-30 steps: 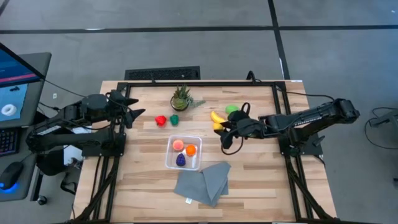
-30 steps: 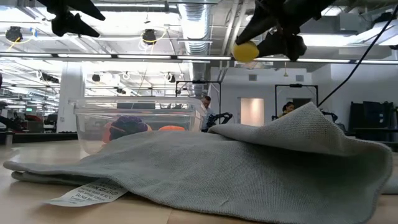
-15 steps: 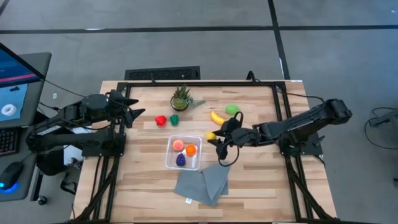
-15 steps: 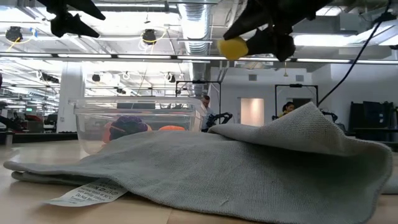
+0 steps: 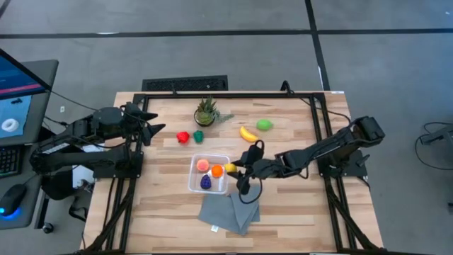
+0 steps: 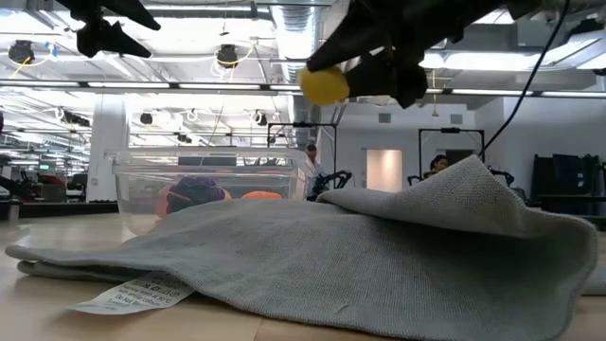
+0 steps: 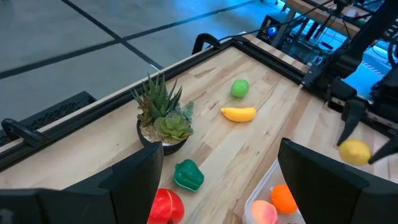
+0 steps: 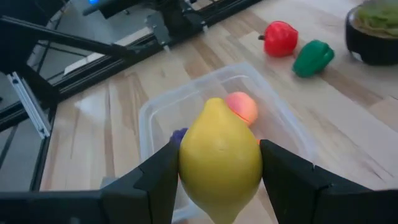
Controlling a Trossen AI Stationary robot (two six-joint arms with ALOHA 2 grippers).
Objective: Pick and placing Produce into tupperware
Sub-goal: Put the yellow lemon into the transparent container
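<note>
The table (image 5: 297, 205) carries everything, with a folded grey cloth (image 5: 230, 207) near its front edge and the clear tupperware (image 5: 196, 161) just behind that cloth, already holding a peach-pink piece (image 5: 202, 165), an orange piece (image 5: 216, 171) and a purple piece (image 5: 206, 183). The right arm reaches across from the right side, and the right gripper (image 5: 233, 169) sits at the container's right rim, its fingers closed around a yellow lemon (image 8: 220, 158) that fills the gap between them. In the low view the lemon (image 6: 325, 84) hangs well above the rim.

To finish this step well, the gripper should carry the lemon a little further over the container (the bare corner beside the orange piece looks the safest spot), come down until the fruit is inside the walls, and only then part its fingers, since a high drop could bounce a round toy out.

The left gripper (image 5: 154, 132) waits over the table's left edge, fingers apart and empty. A banana (image 5: 247, 134), lime-green fruit (image 5: 264, 125), red fruit (image 5: 182, 137) and dark green pepper (image 5: 199, 136) lie on the wood.
</note>
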